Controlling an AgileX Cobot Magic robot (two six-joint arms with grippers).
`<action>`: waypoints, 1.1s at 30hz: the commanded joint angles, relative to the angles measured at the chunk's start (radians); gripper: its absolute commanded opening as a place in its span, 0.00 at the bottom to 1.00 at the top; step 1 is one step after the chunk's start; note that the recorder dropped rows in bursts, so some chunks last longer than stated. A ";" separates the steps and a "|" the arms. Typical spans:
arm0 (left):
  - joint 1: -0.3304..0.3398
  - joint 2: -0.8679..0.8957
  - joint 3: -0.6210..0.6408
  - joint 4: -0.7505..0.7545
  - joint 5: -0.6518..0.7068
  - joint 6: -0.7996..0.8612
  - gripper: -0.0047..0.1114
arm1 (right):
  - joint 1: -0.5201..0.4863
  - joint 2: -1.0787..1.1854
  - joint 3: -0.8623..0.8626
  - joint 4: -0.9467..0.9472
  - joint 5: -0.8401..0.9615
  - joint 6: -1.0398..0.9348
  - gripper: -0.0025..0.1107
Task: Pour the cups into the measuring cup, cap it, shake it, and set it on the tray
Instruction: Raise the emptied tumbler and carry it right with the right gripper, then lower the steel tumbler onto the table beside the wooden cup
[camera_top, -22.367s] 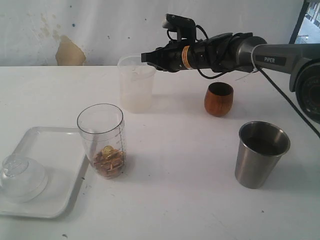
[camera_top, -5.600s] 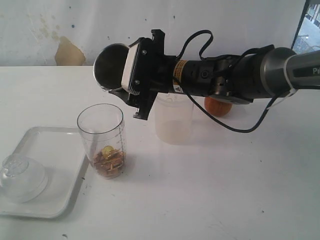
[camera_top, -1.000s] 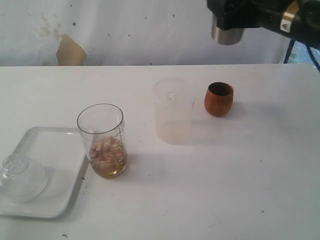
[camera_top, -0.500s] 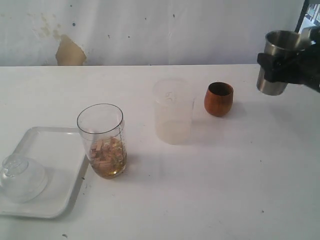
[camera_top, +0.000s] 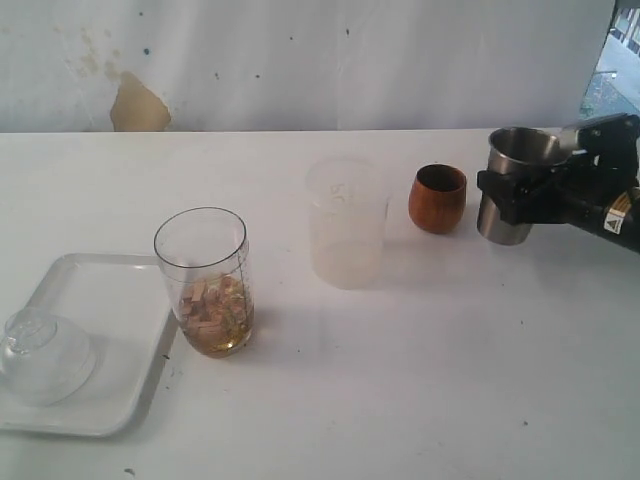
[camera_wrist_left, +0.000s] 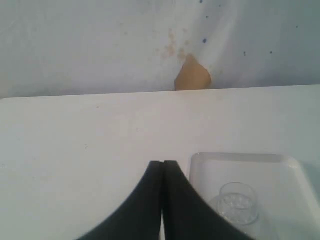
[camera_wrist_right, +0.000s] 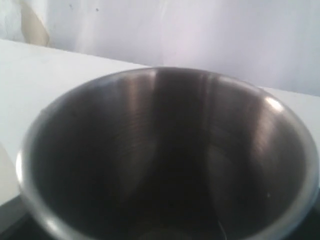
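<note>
My right gripper (camera_top: 515, 195) is shut on the stainless steel cup (camera_top: 512, 185), which stands upright low over the table at the right; its dark inside (camera_wrist_right: 165, 160) fills the right wrist view. The brown wooden cup (camera_top: 437, 198) sits just left of it. The frosted tumbler (camera_top: 347, 222) stands mid-table. Further left is the clear measuring cup (camera_top: 206, 280), holding brownish pieces and liquid. The white tray (camera_top: 100, 345) lies at the front left with the clear domed lid (camera_top: 40, 355) on it. My left gripper (camera_wrist_left: 163, 163) is shut and empty, near the tray (camera_wrist_left: 240, 162) and lid (camera_wrist_left: 235, 202).
A white wall with a tan patch (camera_top: 138, 105) runs behind the table. The white table top (camera_top: 420, 380) extends to the front and right of the cups.
The right gripper has carried the steel cup down from high at the upper right to just right of the wooden cup. The measuring cup now holds more contents than several seconds ago.
</note>
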 joint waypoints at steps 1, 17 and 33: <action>-0.005 -0.004 0.003 -0.007 -0.005 0.000 0.04 | 0.008 0.003 0.002 -0.032 -0.016 -0.004 0.02; -0.005 -0.004 0.003 -0.007 -0.005 0.000 0.04 | 0.066 0.007 0.081 -0.111 -0.134 -0.099 0.02; -0.005 -0.004 0.003 -0.007 -0.005 0.000 0.04 | 0.135 0.070 0.080 -0.100 -0.157 -0.141 0.02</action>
